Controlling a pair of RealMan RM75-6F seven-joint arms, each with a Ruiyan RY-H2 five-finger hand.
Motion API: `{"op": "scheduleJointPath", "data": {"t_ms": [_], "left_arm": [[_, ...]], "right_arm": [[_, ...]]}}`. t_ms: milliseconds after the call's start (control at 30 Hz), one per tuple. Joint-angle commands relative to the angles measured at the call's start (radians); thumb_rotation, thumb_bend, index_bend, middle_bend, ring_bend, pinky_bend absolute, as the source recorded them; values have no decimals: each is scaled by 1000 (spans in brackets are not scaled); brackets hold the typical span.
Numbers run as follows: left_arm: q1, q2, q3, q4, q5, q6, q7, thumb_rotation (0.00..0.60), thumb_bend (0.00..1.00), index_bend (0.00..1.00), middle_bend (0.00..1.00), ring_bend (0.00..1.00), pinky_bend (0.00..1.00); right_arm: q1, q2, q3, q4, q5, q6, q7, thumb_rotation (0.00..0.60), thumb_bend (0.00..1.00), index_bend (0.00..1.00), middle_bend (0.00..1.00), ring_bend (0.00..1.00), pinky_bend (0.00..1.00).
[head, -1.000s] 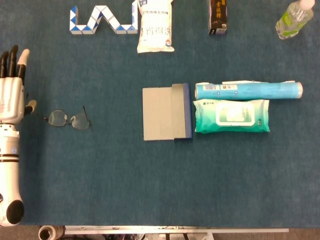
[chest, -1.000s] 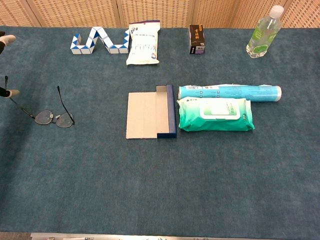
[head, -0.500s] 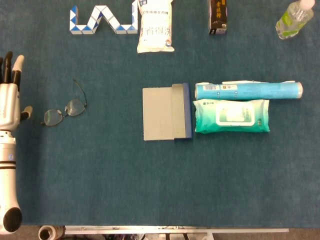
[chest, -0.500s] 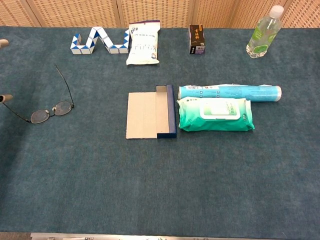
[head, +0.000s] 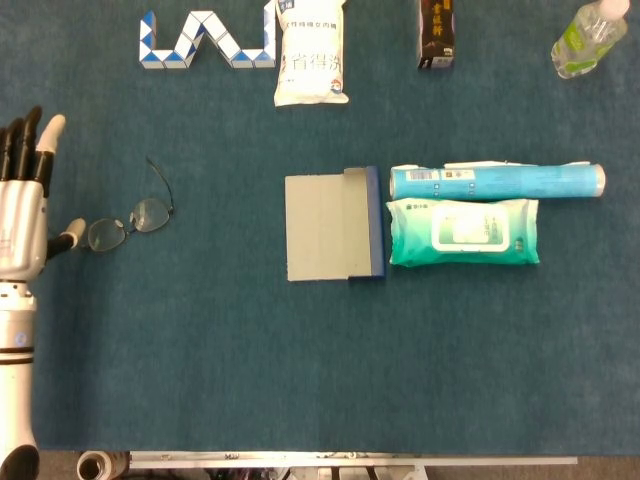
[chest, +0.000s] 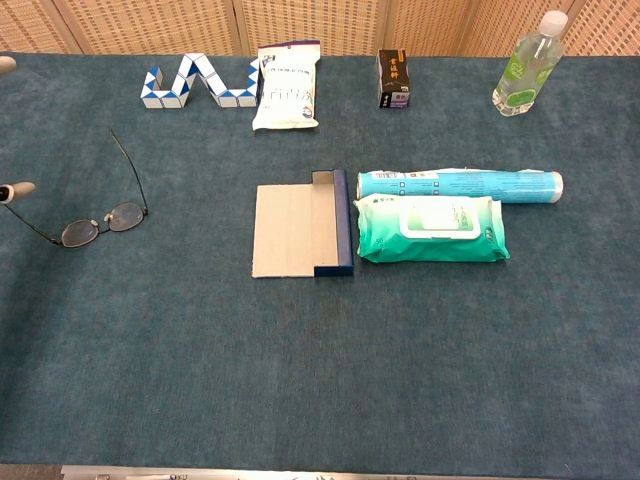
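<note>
A pair of thin wire glasses (head: 128, 219) lies unfolded on the blue cloth at the left; the chest view shows the glasses (chest: 100, 222) with one temple arm pointing to the far side. My left hand (head: 24, 205) hovers flat beside them at the left edge, fingers straight and apart, holding nothing. Its thumb tip (head: 70, 235) ends right next to the nearer lens; I cannot tell if it touches the frame. In the chest view only the thumb tip (chest: 18, 189) and one fingertip show. My right hand is out of both views.
Along the far edge stand a blue-white twist puzzle (head: 205, 42), a white pouch (head: 312, 55), a dark carton (head: 437, 35) and a clear bottle (head: 590, 38). In the middle lie a grey-and-blue flat box (head: 335, 226), a green wipes pack (head: 463, 232) and a blue tube (head: 497, 180).
The glasses swung round and shifted left between the first and second frames, then lay still. My left hand drew back left, then came slightly right toward them.
</note>
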Motion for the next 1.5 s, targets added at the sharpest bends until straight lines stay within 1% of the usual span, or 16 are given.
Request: {"op": "scheduleJointPath", "data": {"t_ms": [33, 100, 133, 300, 433, 633, 833, 1100, 1500], "left_arm": [[14, 15, 8, -12, 7, 13, 8, 600, 170, 4, 0, 0, 59], [23, 25, 11, -16, 10, 21, 9, 600, 264, 4, 0, 0, 59], [27, 29, 10, -18, 10, 26, 10, 600, 296, 4, 0, 0, 59], [38, 37, -2, -7, 3, 44, 22, 600, 368, 6, 0, 0, 59], [40, 30, -16, 29, -11, 54, 54, 600, 397, 6, 0, 0, 59], [37, 14, -34, 72, -56, 26, 75, 600, 401, 6, 0, 0, 59], [28, 2, -34, 100, -87, -21, 88, 600, 401, 2, 0, 0, 59], [14, -15, -36, 112, -95, -51, 91, 600, 401, 2, 0, 0, 59], [-17, -50, -35, 95, -81, -78, 119, 600, 400, 2, 0, 0, 59]], "right_arm": [[-1, 1, 0, 0, 0, 1, 2, 600, 367, 698, 629, 507, 524], [-1, 2, 1, -1, 0, 2, 3, 600, 367, 698, 629, 507, 524], [-1, 2, 1, -1, 0, 2, 3, 600, 367, 698, 629, 507, 524], [-1, 3, 0, -2, -2, 2, 4, 600, 367, 698, 629, 507, 524], [-3, 5, 2, -2, 0, 6, 7, 600, 367, 698, 629, 507, 524], [-5, 8, 4, -2, 0, 12, 14, 600, 368, 698, 629, 507, 524], [-10, 10, 5, -4, -1, 21, 18, 600, 367, 697, 629, 507, 524], [-12, 14, 6, -6, -1, 24, 23, 600, 367, 698, 629, 507, 524], [-16, 17, 8, -6, -3, 31, 30, 600, 367, 698, 629, 507, 524]]}}
